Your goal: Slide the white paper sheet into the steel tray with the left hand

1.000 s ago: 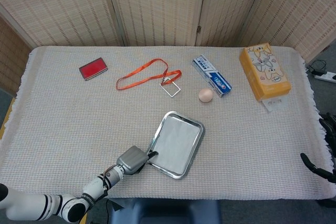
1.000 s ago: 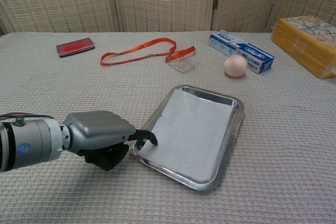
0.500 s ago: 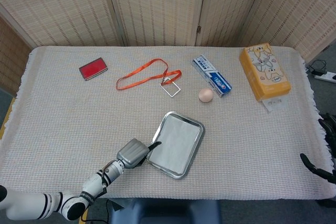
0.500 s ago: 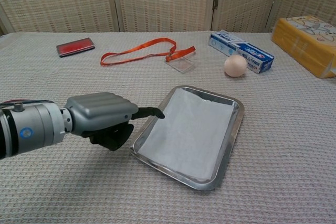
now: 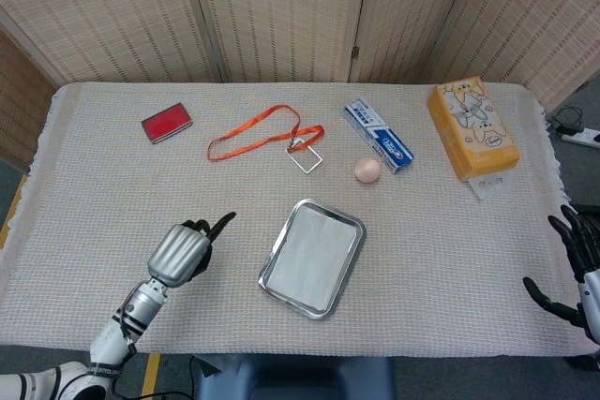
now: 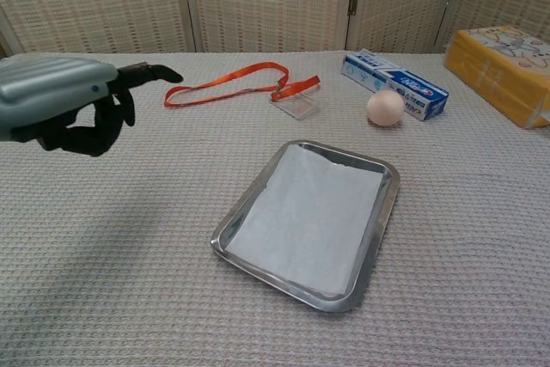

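The white paper sheet [image 5: 314,255] [image 6: 305,217] lies flat inside the steel tray [image 5: 277,243] [image 6: 391,204], its far corner slightly lifted against the rim. My left hand [image 5: 183,248] [image 6: 64,100] hovers above the cloth well to the left of the tray, apart from it. It holds nothing; one finger points out while the others curl in. My right hand [image 5: 574,271] hangs off the table's right edge with its fingers spread and nothing in it.
A red case [image 5: 167,123] [image 6: 124,76] lies at the back left. An orange lanyard [image 5: 307,131] [image 6: 296,85] with a clear badge holder, an egg [image 5: 367,170] [image 6: 385,107], a toothpaste box [image 5: 377,136] [image 6: 395,83] and a yellow tissue pack [image 5: 472,126] [image 6: 507,62] lie beyond the tray.
My left hand has lifted off the paper at the tray's near-left edge and drawn back to the left. The paper and tray stay put.
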`<state>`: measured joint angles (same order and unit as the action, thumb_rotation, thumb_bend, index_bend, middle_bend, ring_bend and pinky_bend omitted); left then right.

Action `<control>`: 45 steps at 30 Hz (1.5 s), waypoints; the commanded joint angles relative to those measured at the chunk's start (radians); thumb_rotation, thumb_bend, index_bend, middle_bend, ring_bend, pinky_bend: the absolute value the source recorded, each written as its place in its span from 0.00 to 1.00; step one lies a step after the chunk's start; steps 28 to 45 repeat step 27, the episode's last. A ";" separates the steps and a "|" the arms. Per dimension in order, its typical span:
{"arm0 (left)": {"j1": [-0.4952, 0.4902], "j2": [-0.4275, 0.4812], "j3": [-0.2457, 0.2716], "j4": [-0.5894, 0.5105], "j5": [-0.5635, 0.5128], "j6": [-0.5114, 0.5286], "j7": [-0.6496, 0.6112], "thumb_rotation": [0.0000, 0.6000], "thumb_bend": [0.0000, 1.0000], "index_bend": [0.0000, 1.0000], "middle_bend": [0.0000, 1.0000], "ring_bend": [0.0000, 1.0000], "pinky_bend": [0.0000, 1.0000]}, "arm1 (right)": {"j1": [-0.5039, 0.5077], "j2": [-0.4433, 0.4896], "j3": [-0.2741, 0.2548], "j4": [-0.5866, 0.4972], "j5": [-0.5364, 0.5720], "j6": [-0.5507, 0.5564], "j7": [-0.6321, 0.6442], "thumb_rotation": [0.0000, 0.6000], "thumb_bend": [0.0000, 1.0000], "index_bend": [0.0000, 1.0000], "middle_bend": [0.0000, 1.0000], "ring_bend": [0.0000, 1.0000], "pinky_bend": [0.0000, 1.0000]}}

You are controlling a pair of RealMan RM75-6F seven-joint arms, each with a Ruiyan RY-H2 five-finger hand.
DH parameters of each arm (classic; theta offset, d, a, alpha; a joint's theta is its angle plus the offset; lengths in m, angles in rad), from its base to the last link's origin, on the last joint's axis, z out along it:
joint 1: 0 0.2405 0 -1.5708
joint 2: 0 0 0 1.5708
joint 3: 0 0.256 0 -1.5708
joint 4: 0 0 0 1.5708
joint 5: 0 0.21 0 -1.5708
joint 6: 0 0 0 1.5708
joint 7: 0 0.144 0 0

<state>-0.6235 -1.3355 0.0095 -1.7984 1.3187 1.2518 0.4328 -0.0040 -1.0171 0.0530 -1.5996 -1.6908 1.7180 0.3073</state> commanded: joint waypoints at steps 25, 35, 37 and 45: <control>0.534 0.108 0.126 0.083 0.170 0.478 -0.098 1.00 0.28 0.00 0.00 0.00 0.00 | 0.044 -0.082 -0.037 0.015 -0.046 -0.077 -0.157 1.00 0.33 0.00 0.00 0.00 0.00; 0.540 0.112 0.114 0.081 0.167 0.474 -0.097 1.00 0.28 0.00 0.00 0.00 0.00 | 0.046 -0.085 -0.038 0.017 -0.044 -0.083 -0.162 1.00 0.33 0.00 0.00 0.00 0.00; 0.540 0.112 0.114 0.081 0.167 0.474 -0.097 1.00 0.28 0.00 0.00 0.00 0.00 | 0.046 -0.085 -0.038 0.017 -0.044 -0.083 -0.162 1.00 0.33 0.00 0.00 0.00 0.00; 0.540 0.112 0.114 0.081 0.167 0.474 -0.097 1.00 0.28 0.00 0.00 0.00 0.00 | 0.046 -0.085 -0.038 0.017 -0.044 -0.083 -0.162 1.00 0.33 0.00 0.00 0.00 0.00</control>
